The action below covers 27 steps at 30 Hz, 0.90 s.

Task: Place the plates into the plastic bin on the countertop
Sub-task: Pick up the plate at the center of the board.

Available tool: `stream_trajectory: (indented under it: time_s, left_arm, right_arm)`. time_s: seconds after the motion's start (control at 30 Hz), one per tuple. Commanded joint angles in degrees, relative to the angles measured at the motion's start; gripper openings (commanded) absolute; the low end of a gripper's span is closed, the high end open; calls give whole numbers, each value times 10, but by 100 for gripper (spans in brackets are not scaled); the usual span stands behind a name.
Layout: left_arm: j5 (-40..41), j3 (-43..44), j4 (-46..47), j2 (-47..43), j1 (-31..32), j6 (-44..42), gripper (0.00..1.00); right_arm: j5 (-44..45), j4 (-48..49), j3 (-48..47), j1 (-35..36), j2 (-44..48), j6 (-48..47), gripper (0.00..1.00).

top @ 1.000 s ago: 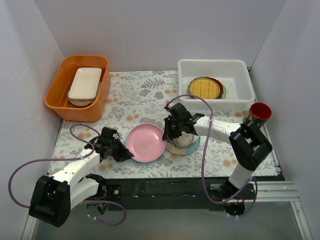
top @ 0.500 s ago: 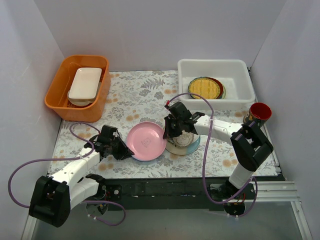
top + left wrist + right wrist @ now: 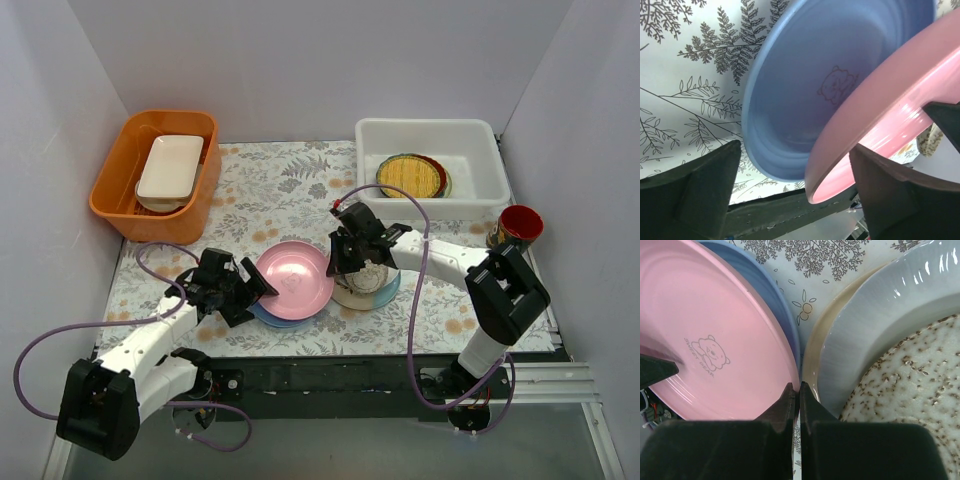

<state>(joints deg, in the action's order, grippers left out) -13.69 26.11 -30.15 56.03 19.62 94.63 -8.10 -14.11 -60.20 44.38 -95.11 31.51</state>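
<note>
Pink plate (image 3: 296, 280) has tipped up off light-blue plate (image 3: 800, 85) on counter (image 3: 290, 190), rim loose between spread fingers of left claw (image 3: 250, 292); right claw (image 3: 795, 392), closed on pink plate's rim, sits nearer plastic bin (image 3: 425, 127).

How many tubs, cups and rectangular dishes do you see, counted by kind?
Tubs: 2, the orange tub and the white plastic bin
Cups: 1, the red cup
Rectangular dishes: 1, the white rectangular dish inside the orange tub
Total: 4
</note>
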Motion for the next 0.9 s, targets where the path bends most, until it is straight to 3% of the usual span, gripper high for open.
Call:
stream_trajectory:
  time_s: [0.0,0.87]
  left_arm:
    - [17,25,-16,-24,0,-1,98]
    - [2,97,-60,-81,1,-6,98]
  right_arm:
    - [-10,2,-24,3,31,0,1]
    - [-9,-38,-75,2,46,4,1]
